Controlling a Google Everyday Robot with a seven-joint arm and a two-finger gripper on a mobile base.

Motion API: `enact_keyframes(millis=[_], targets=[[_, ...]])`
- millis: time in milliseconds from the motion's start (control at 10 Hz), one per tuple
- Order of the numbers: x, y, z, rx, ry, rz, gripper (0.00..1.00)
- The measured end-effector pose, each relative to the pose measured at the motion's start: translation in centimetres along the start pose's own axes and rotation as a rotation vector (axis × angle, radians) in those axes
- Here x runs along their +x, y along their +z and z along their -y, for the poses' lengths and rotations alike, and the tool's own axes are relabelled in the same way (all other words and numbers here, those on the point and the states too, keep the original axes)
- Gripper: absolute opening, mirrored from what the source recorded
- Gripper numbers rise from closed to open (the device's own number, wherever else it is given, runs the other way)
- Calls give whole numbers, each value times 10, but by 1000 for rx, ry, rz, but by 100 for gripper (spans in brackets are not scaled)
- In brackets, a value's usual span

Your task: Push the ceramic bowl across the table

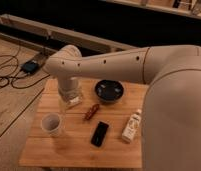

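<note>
The ceramic bowl is round, shallow and dark navy-black, and sits near the far edge of the table, a small square one with a light wooden plank top. My white arm reaches in from the right and bends down at the table's far left. My gripper hangs there well above the wood, to the left of the bowl and apart from it.
A white cup stands at the front left. A small red-brown object lies mid-table, a flat black phone in front of it, a white bottle at the right. Cables and a black box lie on the floor at left.
</note>
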Motion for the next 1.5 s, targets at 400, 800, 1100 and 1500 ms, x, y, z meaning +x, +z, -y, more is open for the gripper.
enact_keyframes(millis=[400, 800, 1100, 1500], targets=[[0, 48, 75, 41, 22, -41, 70], [-10, 107, 142, 88, 38, -33, 70], [-18, 145, 171, 89, 59, -38, 70], [-31, 169, 179, 49, 79, -37, 70]])
